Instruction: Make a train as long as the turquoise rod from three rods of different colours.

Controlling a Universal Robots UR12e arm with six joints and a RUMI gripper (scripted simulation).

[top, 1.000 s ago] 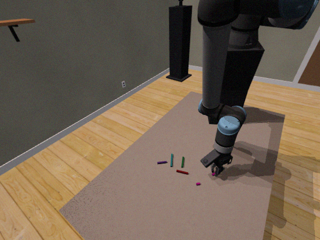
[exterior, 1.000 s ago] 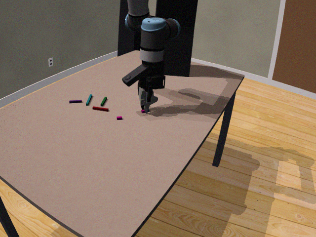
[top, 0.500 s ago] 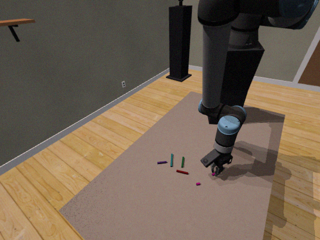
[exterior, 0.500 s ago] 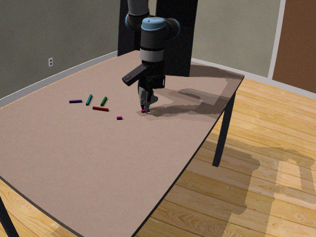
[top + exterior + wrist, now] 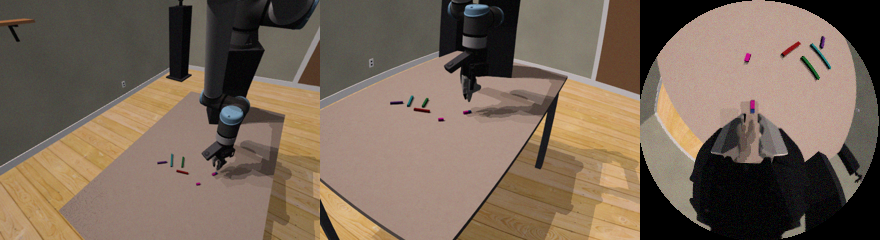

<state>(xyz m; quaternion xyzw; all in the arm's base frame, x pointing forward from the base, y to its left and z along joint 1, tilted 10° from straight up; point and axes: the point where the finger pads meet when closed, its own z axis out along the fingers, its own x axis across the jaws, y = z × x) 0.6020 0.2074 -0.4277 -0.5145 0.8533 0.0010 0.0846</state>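
Note:
My gripper is slightly open and empty, above the table near the blue rod. The blue rod lies end to end with a magenta rod, in line, with no gap that I can see. The red rod lies apart from them. The turquoise rod lies beyond the red one.
A second magenta rod lies alone between the red rod and the blue-magenta pair. The green rod lies between red and turquoise. The purple rod is outermost.

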